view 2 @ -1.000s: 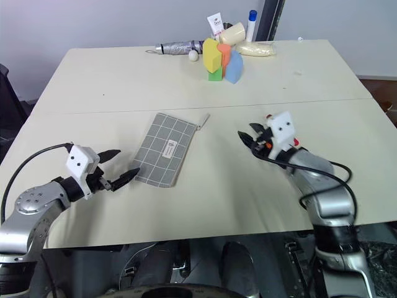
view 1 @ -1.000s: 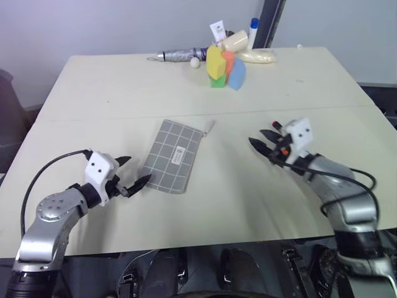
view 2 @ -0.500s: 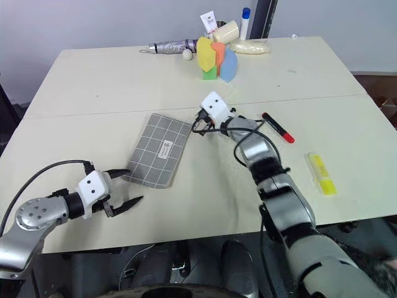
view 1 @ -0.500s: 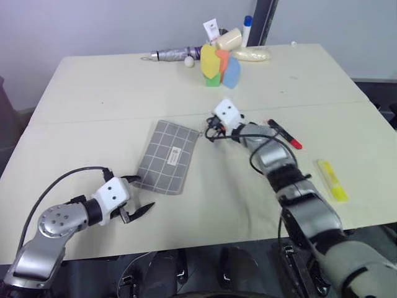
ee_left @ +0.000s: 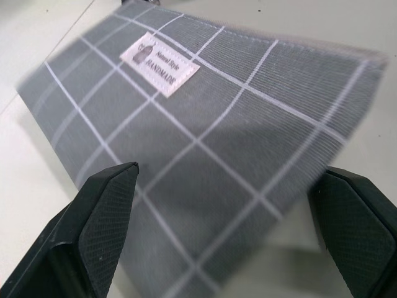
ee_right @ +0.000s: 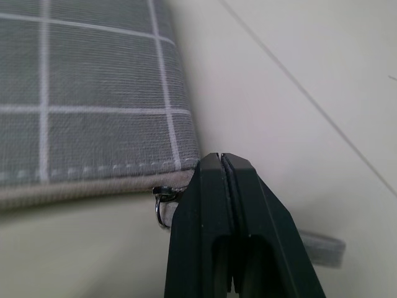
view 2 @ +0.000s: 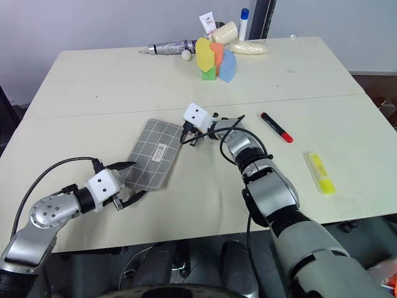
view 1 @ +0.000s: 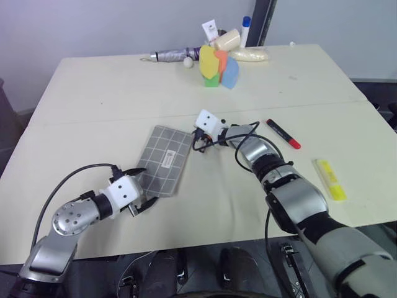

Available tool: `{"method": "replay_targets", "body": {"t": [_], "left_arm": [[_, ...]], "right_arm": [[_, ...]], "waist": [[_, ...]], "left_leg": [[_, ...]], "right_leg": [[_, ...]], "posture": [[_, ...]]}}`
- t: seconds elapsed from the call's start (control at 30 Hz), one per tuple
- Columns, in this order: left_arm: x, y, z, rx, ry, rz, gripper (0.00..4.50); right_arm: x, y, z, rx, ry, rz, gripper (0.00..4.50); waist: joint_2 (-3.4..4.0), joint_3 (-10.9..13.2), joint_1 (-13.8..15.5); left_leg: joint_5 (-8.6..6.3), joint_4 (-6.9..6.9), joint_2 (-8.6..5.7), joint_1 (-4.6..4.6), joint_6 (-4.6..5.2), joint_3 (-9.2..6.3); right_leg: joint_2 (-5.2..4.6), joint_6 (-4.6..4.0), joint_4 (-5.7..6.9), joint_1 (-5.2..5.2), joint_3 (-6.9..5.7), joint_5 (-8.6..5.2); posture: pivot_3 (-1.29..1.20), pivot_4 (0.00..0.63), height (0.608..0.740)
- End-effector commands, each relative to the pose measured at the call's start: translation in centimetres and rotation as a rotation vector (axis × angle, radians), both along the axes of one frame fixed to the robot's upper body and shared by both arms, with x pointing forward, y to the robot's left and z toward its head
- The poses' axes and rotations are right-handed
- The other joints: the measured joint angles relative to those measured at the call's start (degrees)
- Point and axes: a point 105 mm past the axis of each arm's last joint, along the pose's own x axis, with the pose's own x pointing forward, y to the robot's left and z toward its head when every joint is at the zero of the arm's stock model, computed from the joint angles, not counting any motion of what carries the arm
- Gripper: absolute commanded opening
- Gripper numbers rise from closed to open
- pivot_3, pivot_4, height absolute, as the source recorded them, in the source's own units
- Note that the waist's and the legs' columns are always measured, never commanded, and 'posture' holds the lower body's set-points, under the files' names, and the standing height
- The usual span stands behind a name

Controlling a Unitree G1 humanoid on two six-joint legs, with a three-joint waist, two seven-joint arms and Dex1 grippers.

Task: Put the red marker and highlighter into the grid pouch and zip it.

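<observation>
Grid pouch (view 1: 164, 160) flat on the tabletop (view 1: 124, 93), left of centre. Left gripper (ee_left: 229, 205) at its near end, jaws wide apart astride the corner. Right gripper (ee_right: 220, 162) at the far corner by the zipper ring, jaws pressed together on the pale pull (ee_right: 319, 246) (strap emerging beside them). Red marker (view 1: 283, 134) and highlighter (view 1: 330, 180) lying well off to the right, apart.
</observation>
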Motion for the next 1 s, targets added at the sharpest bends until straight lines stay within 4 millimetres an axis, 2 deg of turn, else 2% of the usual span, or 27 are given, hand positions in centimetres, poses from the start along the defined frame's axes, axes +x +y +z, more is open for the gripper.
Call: {"method": "replay_targets", "body": {"t": [0.03,0.17,0.33,0.53,0.63,0.67,0.73,0.87,0.9,1.0], "left_arm": [[0.9,1.4,-0.5,0.042,-0.016,0.051,4.50],[1.8,2.2,-0.3,0.065,-0.047,0.055,4.50],[2.6,2.1,0.0,0.059,-0.081,0.033,4.50],[3.2,1.4,1.2,0.000,-0.134,0.005,4.50],[3.0,1.1,1.9,-0.043,-0.149,-0.019,3.71],[3.0,1.1,2.1,-0.063,-0.147,-0.019,3.30],[2.9,0.9,2.5,-0.122,-0.132,-0.012,2.40],[2.8,0.2,2.9,-0.202,-0.107,-0.010,0.29],[2.8,0.0,3.1,-0.229,-0.101,-0.008,0.07],[3.3,-0.9,3.8,-0.319,-0.092,0.020,0.07]], "right_arm": [[-1.7,0.5,-0.2,0.008,0.013,0.135,0.05],[-3.7,-0.2,-0.8,0.016,0.036,0.219,0.05],[-5.4,-0.7,-1.1,0.025,0.046,0.227,0.05],[-5.6,-1.2,-1.0,0.050,0.041,0.157,0.05],[-4.5,-2.2,-0.6,0.066,0.013,0.057,0.00],[-4.0,-2.6,-0.3,0.077,-0.002,0.019,0.00],[-2.9,-3.9,0.8,0.123,-0.027,-0.079,0.00],[-1.8,-6.2,2.9,0.174,-0.102,-0.215,0.00],[-1.5,-7.1,3.7,0.195,-0.129,-0.262,0.00],[-1.4,-10.2,5.7,0.234,-0.204,-0.390,0.00]], "waist": [[0.00,-0.01,0.05],[0.00,-0.03,0.06],[0.01,-0.05,0.11],[0.01,-0.05,0.15],[0.00,-0.04,0.14],[0.00,-0.04,0.19],[0.00,-0.04,0.29],[-0.01,-0.03,0.34],[-0.01,-0.03,0.30],[0.01,-0.02,0.44]], "left_leg": [[0.00,0.00,0.00,0.01,0.00,0.00],[0.00,0.01,0.01,0.01,0.00,0.00],[0.00,0.02,0.03,0.04,0.00,0.02],[0.01,0.04,0.04,0.06,-0.01,0.02],[0.01,0.04,0.04,0.05,-0.02,0.02],[0.01,0.04,0.04,0.04,-0.02,0.03],[0.01,0.05,0.04,0.02,-0.02,0.03],[0.01,0.07,0.01,-0.02,-0.01,0.03],[0.01,0.07,0.01,-0.03,-0.01,0.03],[0.01,0.07,0.02,-0.03,-0.01,0.04]], "right_leg": [[0.00,0.00,0.00,0.00,0.00,0.00],[-0.01,0.00,0.06,0.00,0.00,0.00],[-0.03,0.00,0.08,0.00,0.00,0.00],[-0.04,-0.01,0.14,-0.02,0.00,0.01],[-0.04,-0.02,0.14,-0.03,0.00,0.01],[-0.04,-0.01,0.14,-0.04,0.00,0.01],[-0.06,-0.02,0.15,-0.04,0.00,0.01],[-0.08,-0.01,0.14,-0.07,0.00,0.01],[-0.08,-0.01,0.14,-0.07,0.00,0.01],[-0.07,-0.01,0.14,-0.07,0.00,0.01]], "posture": [[0.00,0.150,0.740],[0.00,0.150,0.740],[0.00,0.150,0.740],[0.00,0.150,0.740],[0.00,0.150,0.740],[0.00,0.150,0.740],[0.00,0.150,0.740],[0.00,0.150,0.740],[0.00,0.150,0.740],[0.00,0.150,0.740]]}}
